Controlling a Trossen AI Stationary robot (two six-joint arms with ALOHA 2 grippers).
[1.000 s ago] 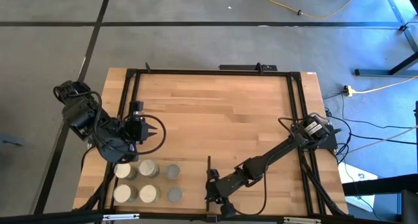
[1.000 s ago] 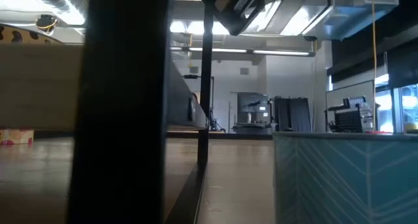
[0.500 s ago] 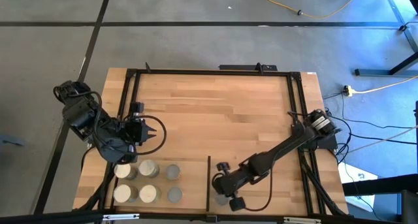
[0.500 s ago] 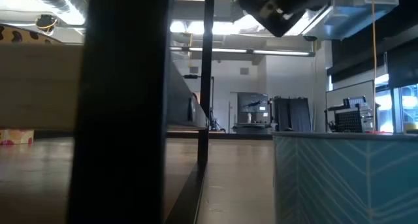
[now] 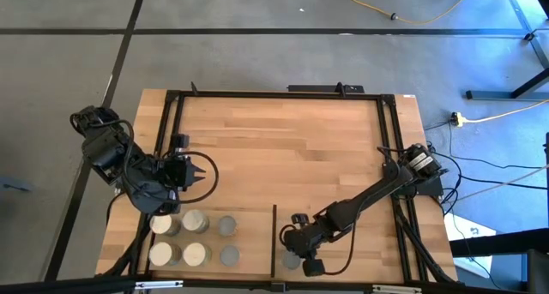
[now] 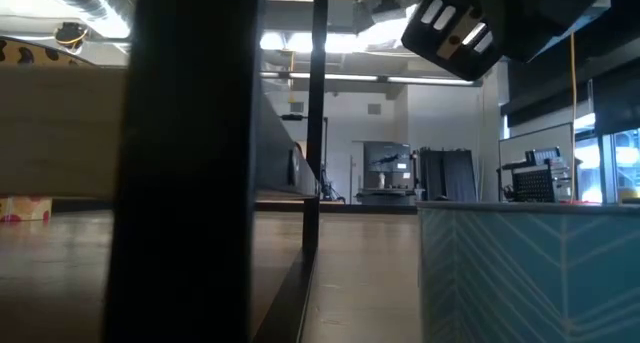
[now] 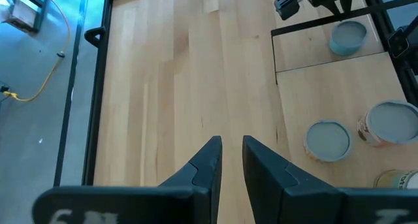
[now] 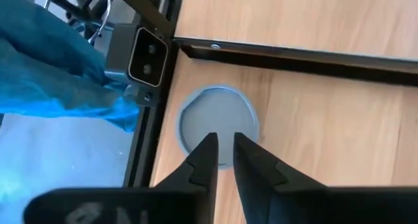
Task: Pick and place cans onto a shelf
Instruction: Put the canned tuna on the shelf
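Observation:
Several cans with grey or cream tops (image 5: 196,238) stand on the light-wood shelf (image 5: 249,243) at the near left, left of its black divider (image 5: 274,238). One grey-topped can (image 5: 292,261) stands right of the divider by the near edge; it also shows in the right wrist view (image 8: 219,123). My right gripper (image 8: 222,139) hangs over this can with its fingers close together; I see no touch. My left gripper (image 7: 230,142) is slightly open and empty over bare wood, just beyond the shelf's far edge (image 7: 326,61).
The black table frame (image 5: 274,94) runs round the wooden top. The low camera's grey housing (image 8: 145,57) sits at the near edge, close to the single can. Bare tabletop (image 5: 292,148) lies between the arms. Cables lie on the floor at the right.
My right gripper has gone from over the divider a short way toward the table's right edge and has turned. The grey-topped can right of the divider now shows beneath it. My left arm has kept still.

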